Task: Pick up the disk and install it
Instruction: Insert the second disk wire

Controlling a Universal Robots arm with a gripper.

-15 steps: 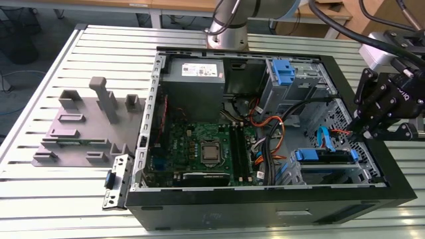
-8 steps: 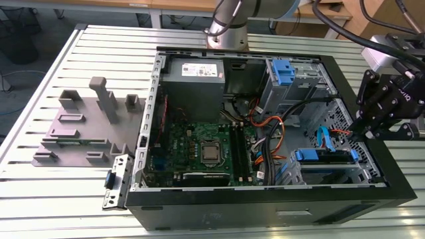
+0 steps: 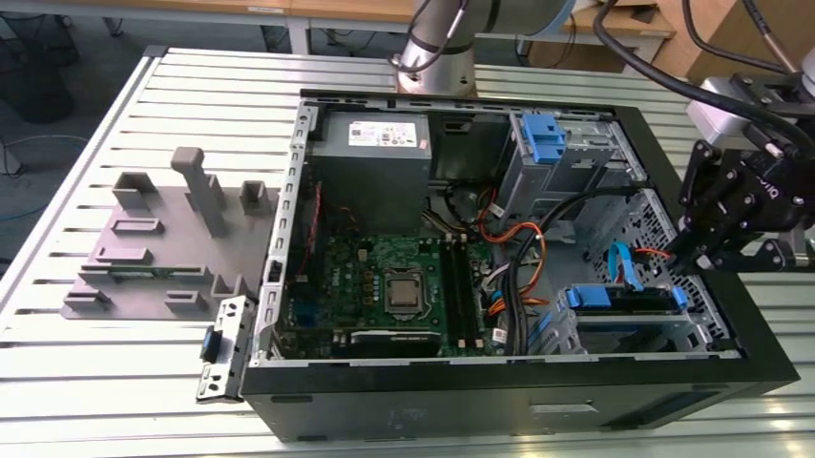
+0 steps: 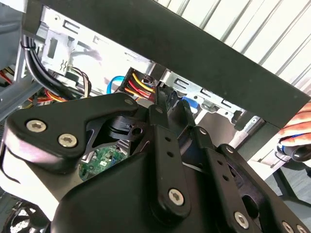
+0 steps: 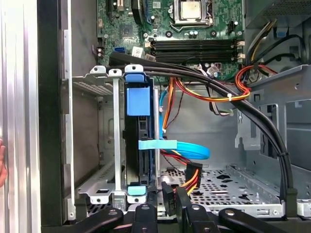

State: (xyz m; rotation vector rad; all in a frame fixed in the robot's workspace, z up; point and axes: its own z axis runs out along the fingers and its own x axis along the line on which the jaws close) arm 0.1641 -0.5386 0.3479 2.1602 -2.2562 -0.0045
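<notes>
- Disk sits in the metal drive bay at the lower right of the exterior view, inside the open computer case; its blue carrier shows along the top edge.
- Gripper hangs at the right edge of that frame, just above and beside the bay, apart from the disk; I cannot tell whether its fingers are spread or closed.
- Second wrist view: black gripper linkage covers the lower frame, with a blue cable and red-yellow wires beyond.
- First wrist view: the disk stands on edge in the bay, centre-left, blue tab up; fingertips at the bottom edge sit close to it, beside the wire plug.
- A person's hand rests at the right edge of the second wrist view.
</notes>
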